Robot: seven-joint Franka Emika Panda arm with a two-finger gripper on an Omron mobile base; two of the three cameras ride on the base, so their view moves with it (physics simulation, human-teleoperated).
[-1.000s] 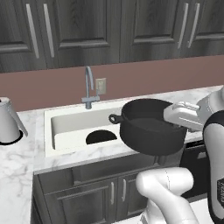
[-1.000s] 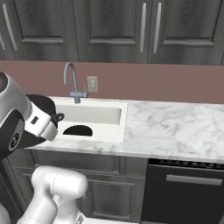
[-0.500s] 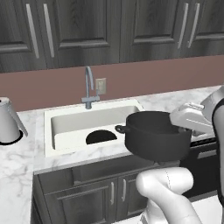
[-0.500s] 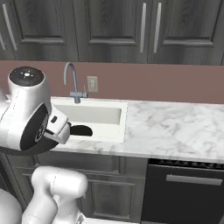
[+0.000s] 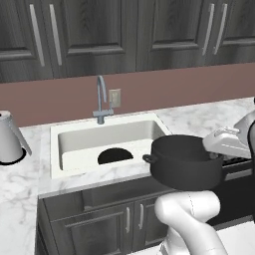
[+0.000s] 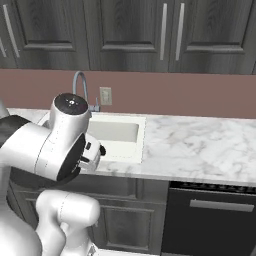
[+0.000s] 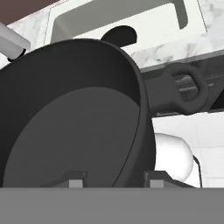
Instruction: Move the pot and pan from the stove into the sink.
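The dark grey pot hangs in the air in front of the counter's edge, right of the sink. My gripper is shut on the pot's right rim. In the hand view the pot looms large, its wall clamped in my gripper, and a loop handle sticks out at the right. The black drain lies in the white basin, partly hidden by the front wall. The stove is out of view.
A curved silver faucet stands behind the basin. A white kettle sits on the counter at the far left. Marble counter runs right of the sink, with a dark dishwasher below. Dark cabinets hang above.
The pot, held by my gripper, has moved right and toward the front of the counter, off the sink's right end. My arm has swung across the right base view.
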